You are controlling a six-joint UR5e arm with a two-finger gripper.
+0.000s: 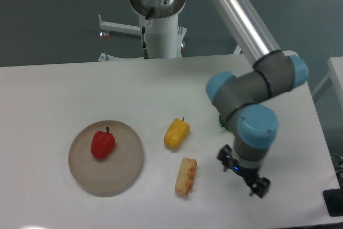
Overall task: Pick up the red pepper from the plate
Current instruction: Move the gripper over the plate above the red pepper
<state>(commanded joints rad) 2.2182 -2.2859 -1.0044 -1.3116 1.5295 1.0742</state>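
The red pepper (pixel 102 143) is glossy with a short dark stem and sits left of centre on the round beige plate (pixel 127 169) at the table's front left. My gripper (pixel 258 187) hangs well above the table's front right, well to the right of the plate and nowhere near the pepper. Its dark fingers are small and spread apart, standing open. Nothing appears to be held.
A yellow pepper (pixel 177 133) lies in the middle of the table, with a pale orange-flecked food piece (pixel 186 176) just in front of it. A green pepper (pixel 222 121) is mostly hidden behind the arm's elbow joint (pixel 236 93). A dark object (pixel 333 202) sits at the right edge.
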